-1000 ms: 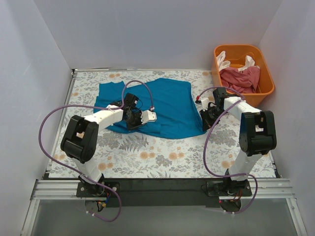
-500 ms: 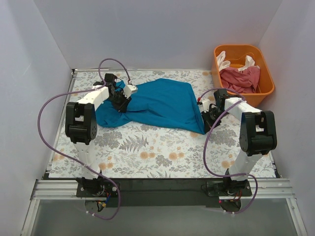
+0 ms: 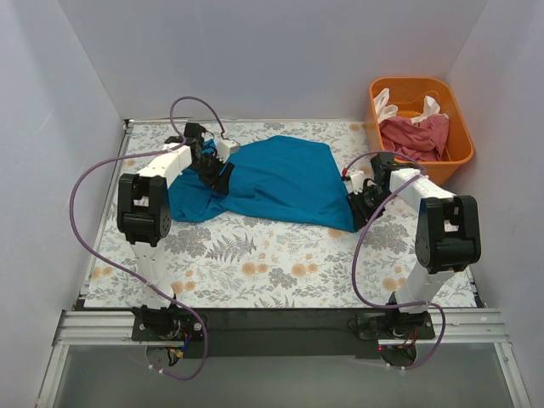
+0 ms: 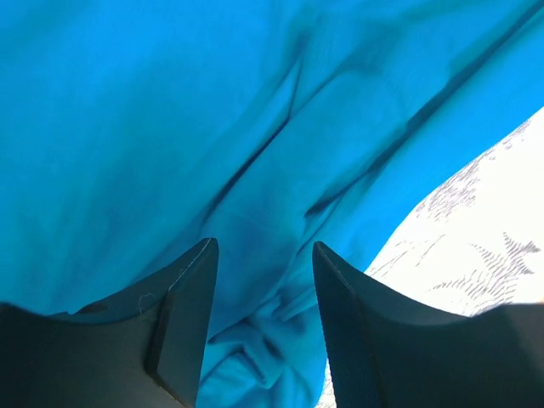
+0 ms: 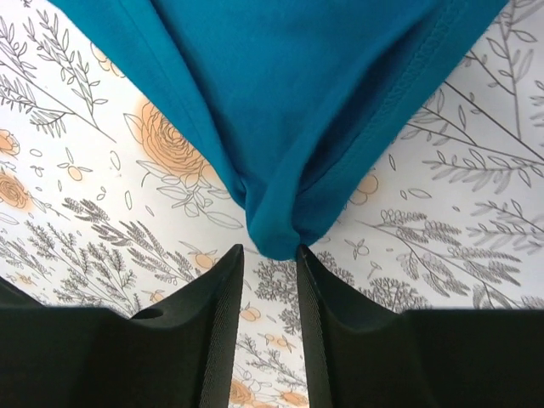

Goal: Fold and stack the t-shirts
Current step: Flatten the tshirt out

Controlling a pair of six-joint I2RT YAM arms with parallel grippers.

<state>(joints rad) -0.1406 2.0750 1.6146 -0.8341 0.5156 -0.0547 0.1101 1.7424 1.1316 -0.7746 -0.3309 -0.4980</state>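
- Broadly, we are judging the task as barely begun: no t-shirt is lying folded, nothing is stacked, and two garments are sitting in a tub.
- We are noting the table [image 3: 280, 272] as flat and covered in a matte floral print of cream, grey and orange.
- We are finding the teal-blue t-shirt [image 3: 280, 178] lying on the far half of the table. It is spread unevenly, with its left end bunching into soft creases and its right hem showing a stitched seam. The knit is looking thin and limp.
- We are recording the orange tub [image 3: 464, 136] standing at the far right, made of rigid, smooth plastic with rounded corners.
- We are seeing the pink-red t-shirt [image 3: 416, 136] crumpled inside the tub, and the cream-white t-shirt [image 3: 384, 104] lying inside its far rim.
- We are observing the left gripper [image 4: 262, 246] over the bunched left end, with its dark fingers parted and clamping nothing.
- We are observing the right gripper [image 5: 269, 251] at the shirt's right corner. Its jaws are standing slightly apart, and the folded hem is lying just ahead of the tips, unpinched.
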